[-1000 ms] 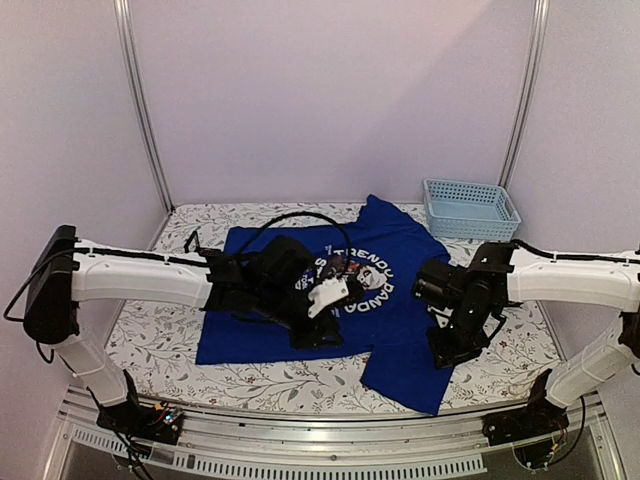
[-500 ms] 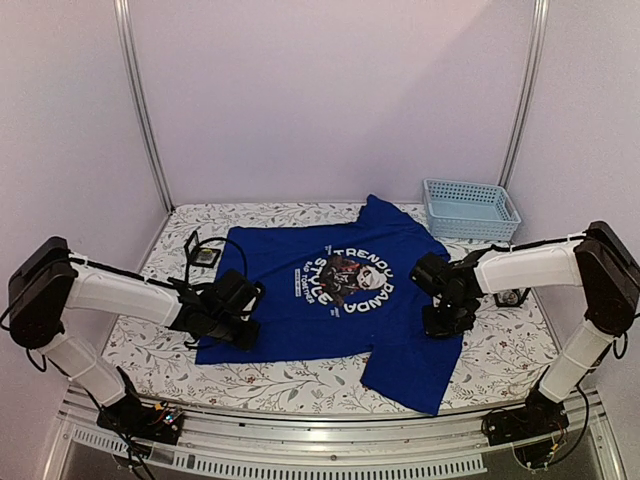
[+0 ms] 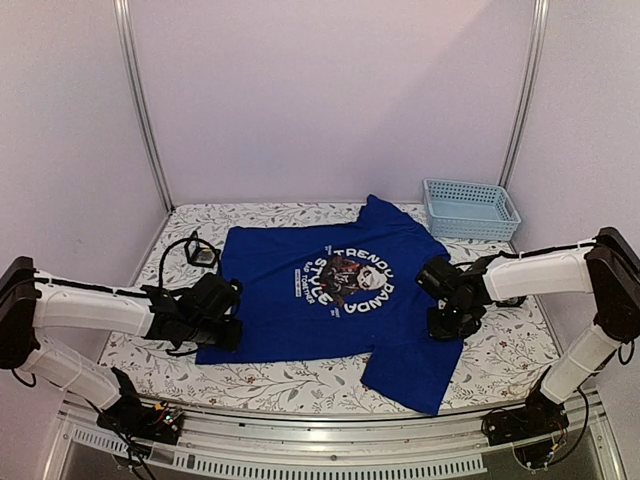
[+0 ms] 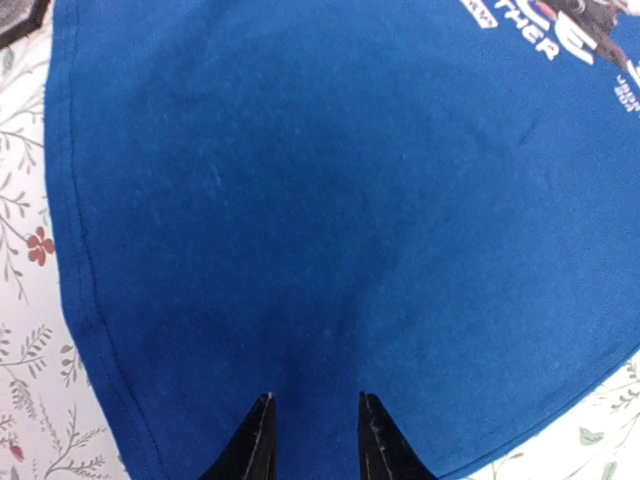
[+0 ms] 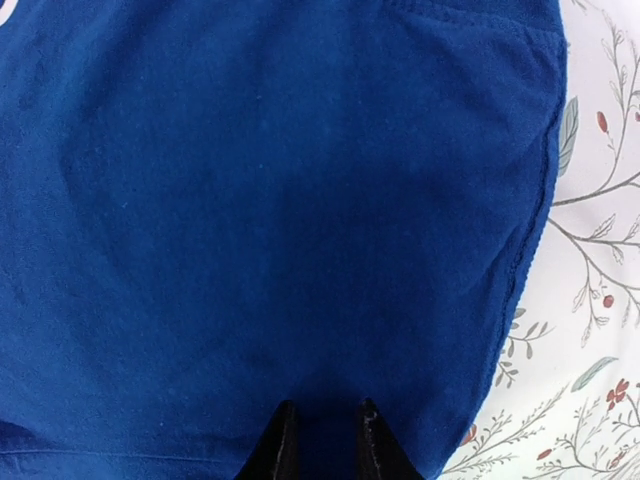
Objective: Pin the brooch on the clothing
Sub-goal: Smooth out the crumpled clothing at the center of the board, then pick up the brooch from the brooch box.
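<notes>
The top view alone shows the whole royal-blue T-shirt [image 3: 270, 300] lying flat on the floral-patterned table [image 3: 300, 385], its round panda print [image 3: 350, 280] ringed by white lettering, with a pale blue lattice basket [image 3: 470, 208] far right. The wrist views show smooth knit, stitched hems, bits of the white print and some floral table cover. The left gripper [image 4: 315, 400] and right gripper [image 5: 325, 405] each hover with 2 pointed black fingers slightly parted, grasping nothing.

Robot test booth, lab. Plain lilac wall panels [image 3: 330, 100]; aluminium posts [image 3: 140, 100]; slotted rail [image 3: 330, 462] at near edge, left arm [image 3: 90, 305] and right arm [image 3: 540, 272] bolted there; floral table cover [image 3: 300, 385]; loose wiring [image 3: 150, 418].
</notes>
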Motion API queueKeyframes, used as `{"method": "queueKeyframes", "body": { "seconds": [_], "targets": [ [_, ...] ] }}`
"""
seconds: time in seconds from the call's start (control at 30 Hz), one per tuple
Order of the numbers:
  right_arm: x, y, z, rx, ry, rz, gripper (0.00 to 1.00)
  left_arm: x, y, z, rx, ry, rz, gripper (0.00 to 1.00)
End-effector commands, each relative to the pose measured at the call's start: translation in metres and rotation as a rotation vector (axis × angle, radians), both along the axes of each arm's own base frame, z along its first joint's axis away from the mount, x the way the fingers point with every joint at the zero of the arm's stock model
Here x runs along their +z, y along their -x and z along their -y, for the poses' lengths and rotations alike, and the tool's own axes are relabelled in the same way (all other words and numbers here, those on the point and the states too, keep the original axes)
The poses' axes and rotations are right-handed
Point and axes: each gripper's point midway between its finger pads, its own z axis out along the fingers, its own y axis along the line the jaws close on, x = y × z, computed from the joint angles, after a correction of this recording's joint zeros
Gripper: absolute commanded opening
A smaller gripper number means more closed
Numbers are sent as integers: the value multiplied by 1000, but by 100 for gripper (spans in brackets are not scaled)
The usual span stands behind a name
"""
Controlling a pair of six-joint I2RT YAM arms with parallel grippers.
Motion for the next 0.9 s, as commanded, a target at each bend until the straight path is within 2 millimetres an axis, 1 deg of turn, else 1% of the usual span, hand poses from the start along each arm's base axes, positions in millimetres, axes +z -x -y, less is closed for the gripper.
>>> {"method": "queueKeyframes", "body": {
  "seconds": [0.0,0.03,0.07,0.1,0.13,0.17,0.2,0.27,0.3,0.33,0.37,0.4,0.43,0.5,0.6,0.63,0.73,0.8,0.87],
  "targets": [
    [31,-15,-8,38,-13,40,21,49,-24,8,-17,2,126,32],
    [42,-23,-14,54,-31,70,23,64,-31,10,-28,2,167,37],
    [57,-32,-22,69,-56,108,25,79,-38,12,-31,4,209,48],
    [71,-41,-29,95,-73,146,30,93,-47,13,-31,6,248,60],
    [86,-49,-36,109,-94,187,35,105,-57,12,-28,11,275,68],
    [101,-59,-43,129,-112,229,41,114,-69,10,-20,15,292,76],
    [114,-67,-49,144,-127,267,46,119,-81,6,-3,16,293,80],
    [141,-85,-62,186,-150,349,55,119,-108,-7,46,8,264,83],
    [150,-93,-69,198,-163,379,59,115,-120,-14,72,-3,240,84],
    [160,-100,-76,223,-177,410,64,116,-136,-21,101,-2,229,85],
    [166,-107,-84,240,-193,432,72,110,-147,-28,121,-10,203,86],
    [167,-112,-92,268,-206,442,78,104,-158,-35,140,-16,180,87],
    [172,-117,-99,300,-213,460,84,99,-169,-41,149,-17,159,88],
    [169,-126,-104,329,-193,474,90,86,-189,-58,198,-29,123,88],
    [153,-136,-107,360,-130,456,92,68,-213,-81,264,-50,85,88],
    [143,-138,-108,374,-115,436,92,64,-220,-86,279,-50,80,88],
    [126,-139,-115,419,-112,397,92,55,-242,-98,301,-67,78,85],
    [114,-140,-115,434,-91,376,91,47,-256,-105,306,-87,72,83],
    [102,-142,-113,439,-62,358,91,35,-268,-113,324,-102,49,79]
  ]
}}
